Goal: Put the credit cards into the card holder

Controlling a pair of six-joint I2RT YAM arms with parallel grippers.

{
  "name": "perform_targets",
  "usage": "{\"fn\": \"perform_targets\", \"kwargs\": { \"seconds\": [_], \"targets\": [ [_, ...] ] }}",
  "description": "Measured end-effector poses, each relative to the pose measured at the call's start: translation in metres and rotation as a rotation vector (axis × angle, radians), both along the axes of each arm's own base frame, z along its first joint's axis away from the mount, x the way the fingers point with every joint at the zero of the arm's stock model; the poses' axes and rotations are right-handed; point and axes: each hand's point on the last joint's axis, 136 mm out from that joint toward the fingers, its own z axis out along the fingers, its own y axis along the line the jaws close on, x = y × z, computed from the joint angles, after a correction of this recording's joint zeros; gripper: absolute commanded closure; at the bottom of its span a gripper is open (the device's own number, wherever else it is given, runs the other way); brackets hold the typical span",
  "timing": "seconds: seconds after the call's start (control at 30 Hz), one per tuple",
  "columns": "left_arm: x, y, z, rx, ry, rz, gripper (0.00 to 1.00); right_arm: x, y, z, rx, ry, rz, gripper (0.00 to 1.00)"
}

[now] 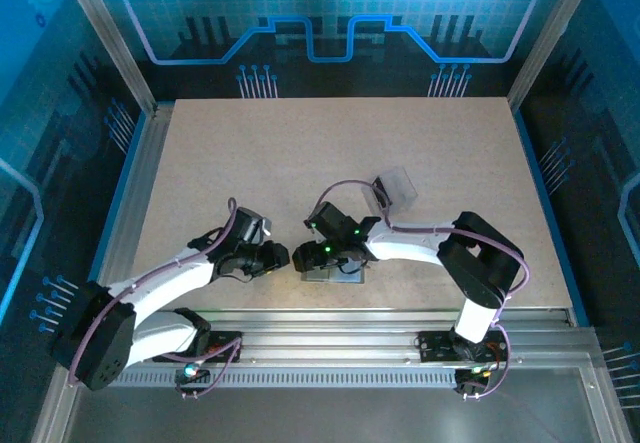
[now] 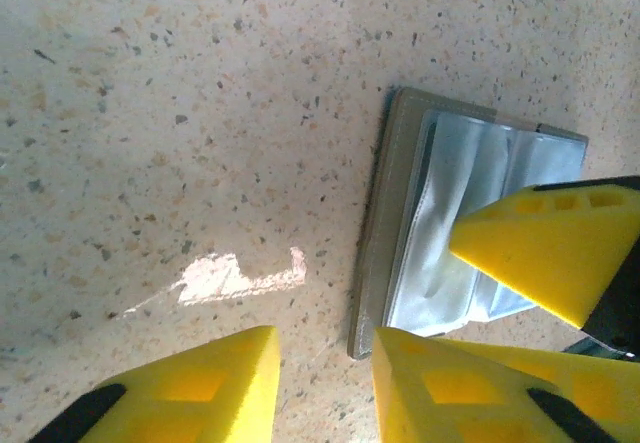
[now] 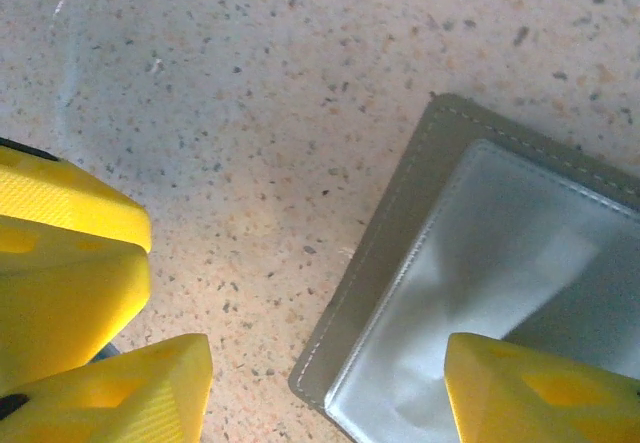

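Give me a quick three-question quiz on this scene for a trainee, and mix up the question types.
1. True or false: the card holder lies folded shut on the table.
2. What sits further up the table, beyond the right arm? A) a clear plastic box B) a red cup C) scissors
3. In one word, how do the jaws of the left gripper and the right gripper stand?

Key: 1 false, it lies open with its clear sleeves showing; 2 A; 3 open.

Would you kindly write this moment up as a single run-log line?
card holder: open, flat on table | left hand: open, at its edge | right hand: open, over its corner
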Motion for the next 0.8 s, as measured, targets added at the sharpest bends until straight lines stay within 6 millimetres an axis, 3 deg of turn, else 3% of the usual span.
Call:
{"fn": "perform_targets", "kwargs": {
  "seconds": [0.2, 0.27, 0.37, 0.53, 0.67, 0.8],
  "targets": [
    [-0.003, 0.001, -0.001, 0.005, 0.013, -0.006, 0.63, 0.029, -0.025, 0.055, -0.059, -0.146, -0.042, 0.34],
    [-0.002, -0.001, 0.0, 0.002, 0.013, -0.01, 0.63, 0.051, -0.049, 0.076, -0.109, -0.218, -0.104, 0.34],
    [0.004, -0.008, 0.006, 0.001, 0.007, -0.027, 0.61, 0.084, -0.093, 0.092, -0.231, -0.298, -0.212, 0.32],
    [0.018, -0.033, 0.019, -0.003, -0.01, -0.083, 0.6, 0.117, -0.161, 0.086, -0.473, -0.325, -0.331, 0.32],
    [0.038, -0.056, 0.03, -0.023, -0.026, -0.12, 0.6, 0.136, -0.189, 0.066, -0.639, -0.306, -0.353, 0.33],
    [0.057, -0.074, 0.034, -0.039, -0.037, -0.135, 0.61, 0.15, -0.201, 0.049, -0.763, -0.292, -0.342, 0.37]
  ]
}}
